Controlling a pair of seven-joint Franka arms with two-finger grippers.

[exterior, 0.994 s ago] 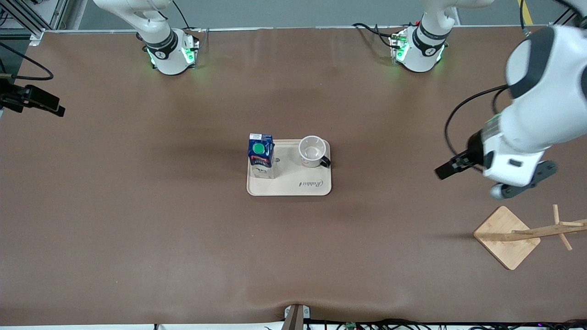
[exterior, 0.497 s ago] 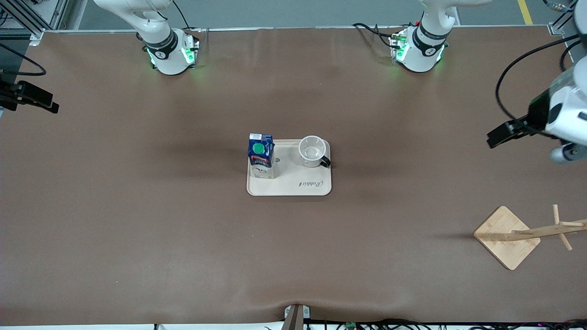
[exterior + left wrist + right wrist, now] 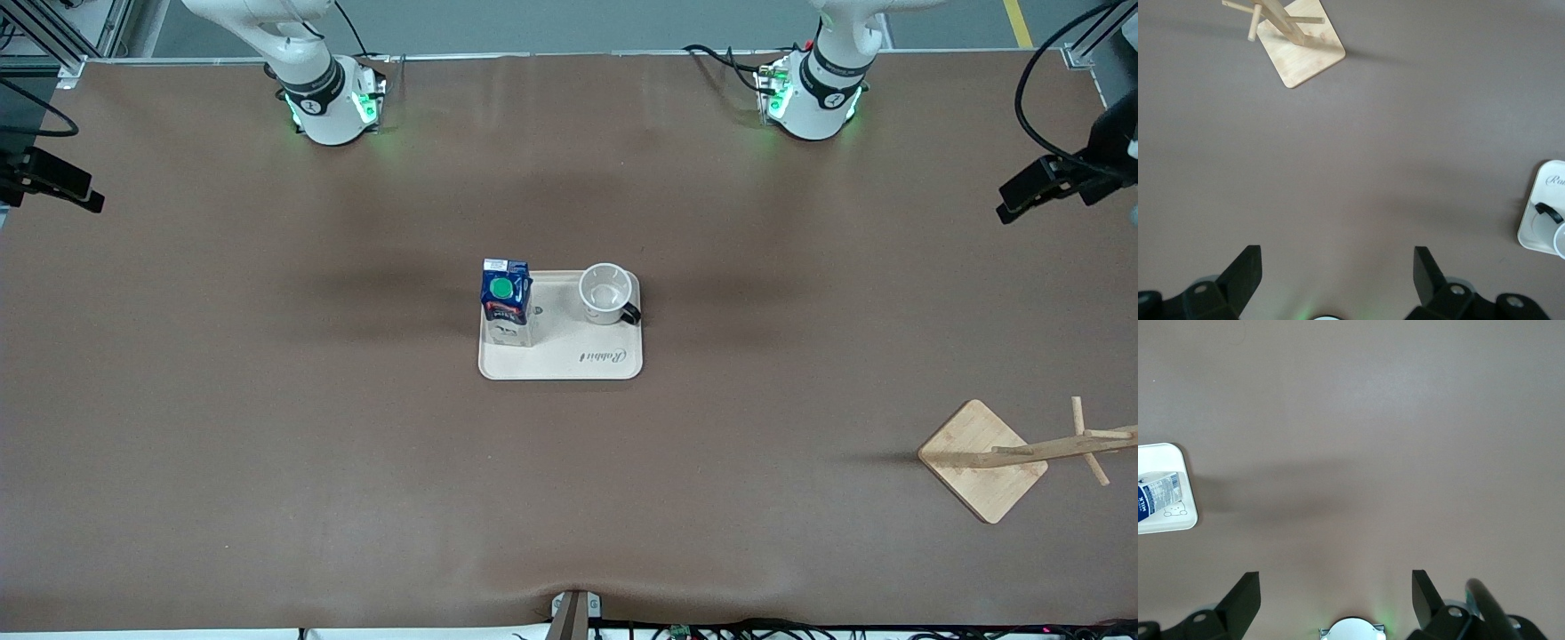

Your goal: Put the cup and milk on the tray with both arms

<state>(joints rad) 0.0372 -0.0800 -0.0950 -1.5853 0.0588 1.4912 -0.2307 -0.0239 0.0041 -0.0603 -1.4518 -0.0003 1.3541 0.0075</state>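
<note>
Reading "Rabbit" on the tray (image 3: 560,360), "MILK" on the milk (image 3: 1146,503).

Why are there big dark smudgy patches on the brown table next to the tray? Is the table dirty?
Not dirt, most likely: in the front view, soft shadows lie on the table at both ends of the tray, probably cast by the arms overhead; in the right wrist view, one such blurry band runs from the tray's edge; in the left wrist view, a fainter one lies near the cup.

Cup (image 3: 606,293) and milk (image 3: 506,302) upright — on tray (image 3: 569,366).
</note>
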